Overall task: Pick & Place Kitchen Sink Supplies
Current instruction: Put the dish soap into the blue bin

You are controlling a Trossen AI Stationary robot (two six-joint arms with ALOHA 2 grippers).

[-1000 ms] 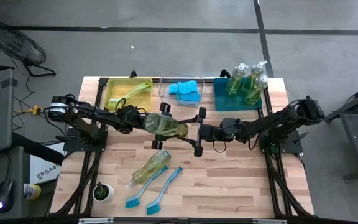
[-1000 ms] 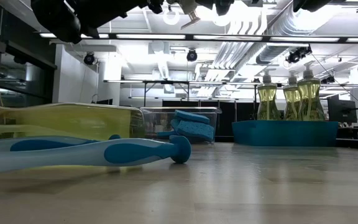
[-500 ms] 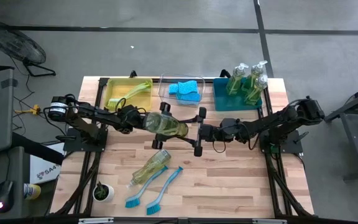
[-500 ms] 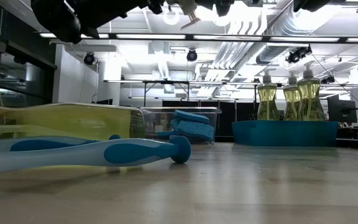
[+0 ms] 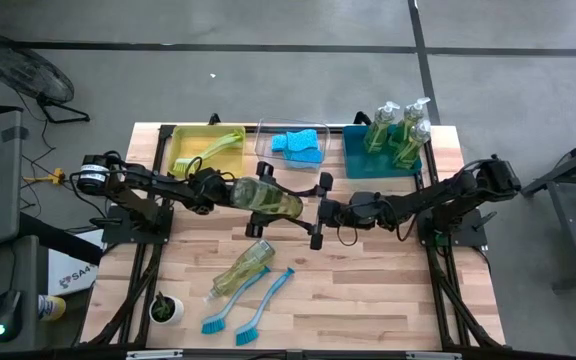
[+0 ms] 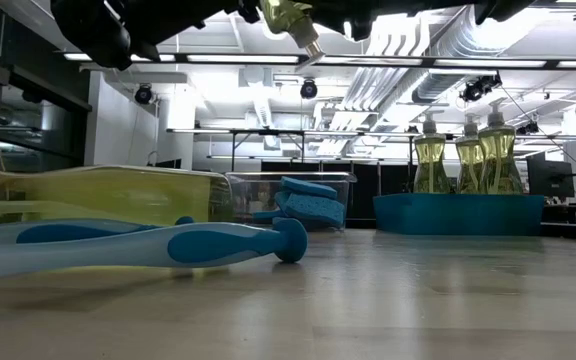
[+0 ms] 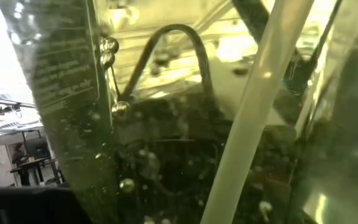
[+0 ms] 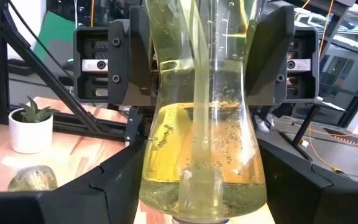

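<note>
A clear yellow-green soap bottle hangs level above the table's middle, between my two grippers, pump end toward the right arm. My right gripper holds that end. My left gripper stands open, with one finger on each side of the bottle's far, base end. A second soap bottle lies on its side on the table. Two blue dish brushes lie beside it. My right gripper pinches the bottle's pump-end shoulder between its two fingers. The fingers come level from the table's right and lie along the bottle. The bottle is lifted clear and roughly level. My left gripper's fingers stand close against the bottle's sides; whether they touch, I cannot tell.
Along the far edge stand a yellow bin holding a yellow-green brush, a clear bin with blue sponges, and a teal bin with three upright soap bottles. A small potted plant stands near the front left corner.
The held bottle's pump end has tipped a little downward; in the low view its nozzle now hangs lower. My right gripper has tipped slightly with it. Neither arm has travelled.
</note>
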